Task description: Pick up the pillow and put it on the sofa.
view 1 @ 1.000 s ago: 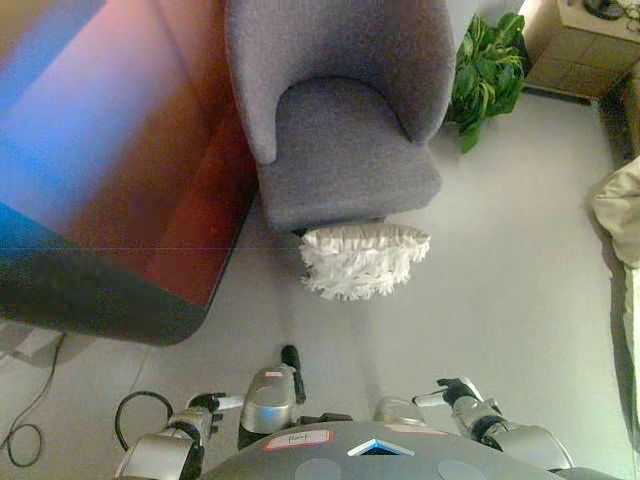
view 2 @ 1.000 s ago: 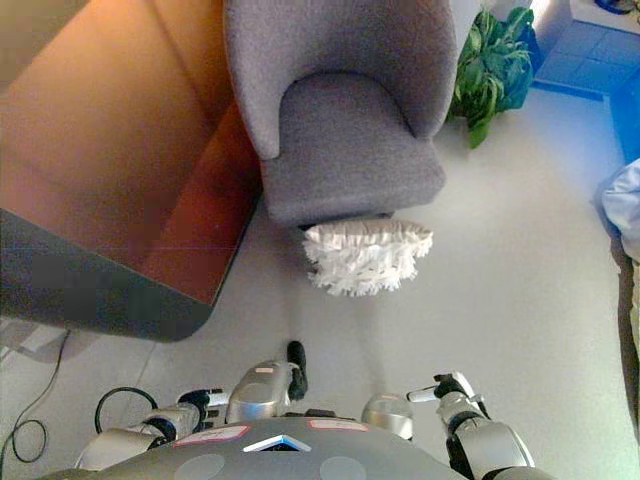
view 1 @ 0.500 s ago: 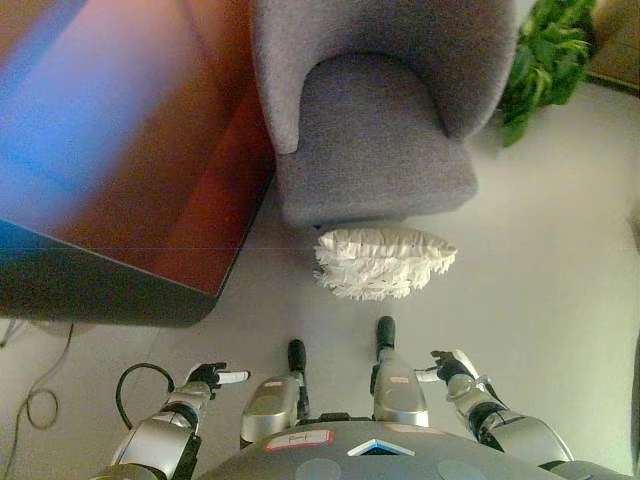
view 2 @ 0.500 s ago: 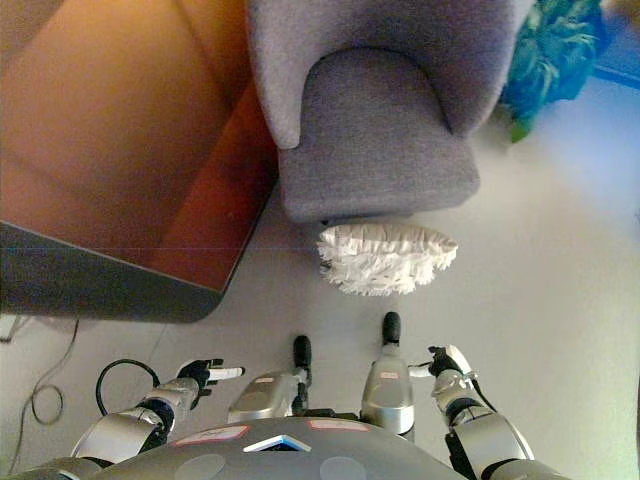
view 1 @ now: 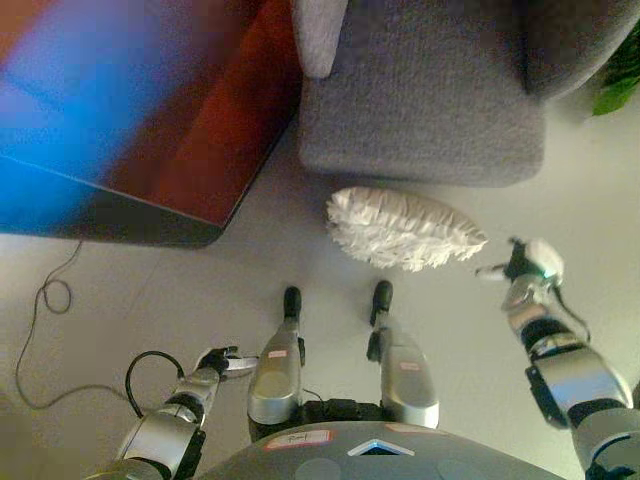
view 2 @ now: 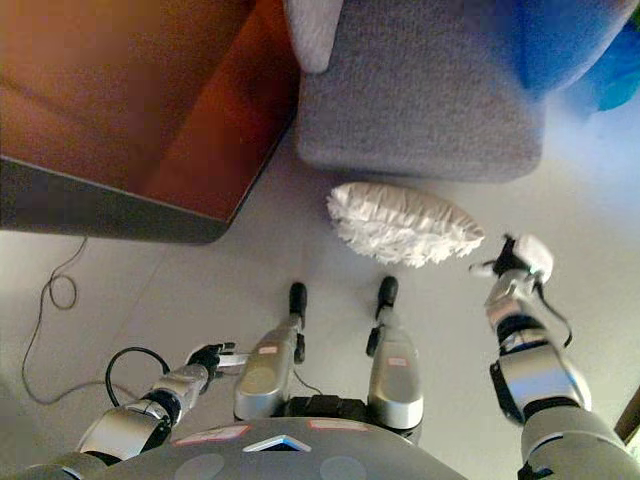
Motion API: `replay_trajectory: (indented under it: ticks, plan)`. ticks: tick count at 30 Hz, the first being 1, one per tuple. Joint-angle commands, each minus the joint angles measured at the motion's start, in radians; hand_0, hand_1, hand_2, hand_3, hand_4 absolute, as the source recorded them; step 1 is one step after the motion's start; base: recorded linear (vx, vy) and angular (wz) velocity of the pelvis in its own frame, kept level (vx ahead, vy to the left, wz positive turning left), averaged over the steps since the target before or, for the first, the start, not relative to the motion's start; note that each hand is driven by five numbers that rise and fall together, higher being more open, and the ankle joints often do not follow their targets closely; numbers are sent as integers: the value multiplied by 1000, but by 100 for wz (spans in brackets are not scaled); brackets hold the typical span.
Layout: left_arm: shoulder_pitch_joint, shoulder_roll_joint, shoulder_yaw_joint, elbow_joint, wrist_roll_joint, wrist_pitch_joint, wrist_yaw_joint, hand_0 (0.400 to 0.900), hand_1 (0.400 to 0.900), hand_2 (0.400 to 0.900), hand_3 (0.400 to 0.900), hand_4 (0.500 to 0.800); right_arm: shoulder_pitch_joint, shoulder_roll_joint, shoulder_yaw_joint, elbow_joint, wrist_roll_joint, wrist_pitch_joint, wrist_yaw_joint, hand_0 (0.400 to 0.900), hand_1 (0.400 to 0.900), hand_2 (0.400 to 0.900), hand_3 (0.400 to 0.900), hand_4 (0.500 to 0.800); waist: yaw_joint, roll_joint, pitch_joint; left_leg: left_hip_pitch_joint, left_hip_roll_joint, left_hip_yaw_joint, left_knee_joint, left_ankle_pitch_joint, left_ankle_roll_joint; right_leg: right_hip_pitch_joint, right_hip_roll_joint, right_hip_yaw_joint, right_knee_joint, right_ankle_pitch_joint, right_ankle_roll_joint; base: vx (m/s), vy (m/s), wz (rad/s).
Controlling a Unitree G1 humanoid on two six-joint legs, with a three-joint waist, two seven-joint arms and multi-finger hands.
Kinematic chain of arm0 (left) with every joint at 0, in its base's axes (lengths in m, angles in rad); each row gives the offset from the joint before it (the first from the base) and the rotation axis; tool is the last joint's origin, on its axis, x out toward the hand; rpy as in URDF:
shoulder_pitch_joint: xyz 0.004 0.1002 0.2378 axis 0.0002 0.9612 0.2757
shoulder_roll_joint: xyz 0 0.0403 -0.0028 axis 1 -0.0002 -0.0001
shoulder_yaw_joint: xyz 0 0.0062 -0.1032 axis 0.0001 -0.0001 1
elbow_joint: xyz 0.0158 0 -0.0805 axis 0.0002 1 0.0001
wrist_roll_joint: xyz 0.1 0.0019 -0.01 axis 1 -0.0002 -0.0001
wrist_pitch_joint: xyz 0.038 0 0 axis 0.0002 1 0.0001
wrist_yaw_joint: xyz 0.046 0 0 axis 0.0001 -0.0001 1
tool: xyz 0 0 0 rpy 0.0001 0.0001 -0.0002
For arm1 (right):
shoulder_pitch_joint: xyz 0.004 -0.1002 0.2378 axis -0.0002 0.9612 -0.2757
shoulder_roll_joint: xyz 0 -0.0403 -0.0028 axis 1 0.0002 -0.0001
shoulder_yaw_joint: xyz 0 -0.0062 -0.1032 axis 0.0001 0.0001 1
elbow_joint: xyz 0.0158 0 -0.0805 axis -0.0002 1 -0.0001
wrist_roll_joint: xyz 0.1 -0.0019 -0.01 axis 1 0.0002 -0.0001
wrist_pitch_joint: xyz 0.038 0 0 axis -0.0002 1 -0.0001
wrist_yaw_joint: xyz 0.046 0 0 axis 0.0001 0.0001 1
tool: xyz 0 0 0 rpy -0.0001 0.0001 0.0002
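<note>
A white ruffled pillow (view 1: 405,228) lies on the light floor just in front of the grey sofa chair (view 1: 420,90), close to its front edge. My right hand (view 1: 525,265) is beside the pillow's right end, a short gap from it, with its fingers relaxed and open and holding nothing. My left hand (view 1: 222,360) hangs low at the lower left, far from the pillow, open and empty. The pillow also shows in the right eye view (view 2: 405,222), with the right hand (view 2: 515,257) beside it.
A big reddish-brown piece of furniture with a dark edge (view 1: 190,110) stands to the left of the chair. A green plant (view 1: 620,88) shows at the right edge. A thin cord (view 1: 50,297) lies on the floor at left.
The view has moved forward and down, so chair and pillow sit nearer. My right hand has moved from close by my body to beside the pillow's right end. The left hand stays low.
</note>
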Motion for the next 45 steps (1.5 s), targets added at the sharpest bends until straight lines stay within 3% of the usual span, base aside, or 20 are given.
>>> replay_trajectory:
  ticks: [1,5,8,15,21,28,33,38,45]
  plan:
    - [28,70,-48,18,-31,14,6,900,900,900,900,800,-96,-126,70,-34,-108,61,1,900,900,900,900,800,32,-2,-8,-21,-22,-35,8,-2,47,-121,-79,41,234,-81,46,-33,48,9]
    - [20,48,-73,-4,-66,16,-3,900,900,900,900,800,-229,-201,147,-44,-142,82,121,900,900,900,900,800,44,41,8,-67,-41,-39,16,9,44,-167,-77,31,271,-111,32,-32,68,3]
    - [14,33,-83,-13,-89,14,-6,900,900,900,900,800,-306,-209,176,-35,-135,81,184,900,900,900,900,800,52,68,19,-102,-53,-38,23,19,44,-195,-76,29,287,-122,24,-41,77,-2]
    - [10,9,-103,-41,-164,-7,18,900,900,900,900,800,-445,-193,231,-10,-93,73,239,900,900,900,900,800,71,126,73,-195,-74,-30,59,44,47,-263,-86,31,310,-128,17,-56,61,-3]
    - [26,-1,-115,-69,-200,-41,24,900,900,900,900,800,-503,-182,246,-27,-33,75,256,900,900,900,900,800,82,163,104,-263,-83,-25,54,75,48,-318,-76,46,307,-122,15,-46,29,-3]
    - [33,-8,-134,-92,-220,-73,35,900,900,900,900,800,-494,-144,239,-32,-19,79,250,900,900,900,900,800,86,176,104,-305,-95,-23,70,77,54,-350,-75,56,297,-111,13,-17,52,-5]
    - [16,-2,-143,-154,-266,-36,54,900,900,900,900,800,-523,-152,236,-5,-16,74,246,900,900,900,900,800,91,183,104,-357,-100,-10,96,81,54,-391,-84,63,296,-95,22,-24,38,0]
    - [38,7,-154,-194,-305,-50,63,900,900,900,900,800,-554,-171,241,-8,-33,74,233,900,900,900,900,800,100,192,104,-400,-105,-12,98,87,59,-432,-81,67,297,-87,28,-28,17,4]
    - [72,21,-164,-281,-373,-39,82,900,900,900,900,800,-659,-215,279,-11,-66,125,195,900,900,900,900,800,129,227,104,-523,-111,-17,127,106,60,-555,-82,89,333,-86,36,-47,40,7]
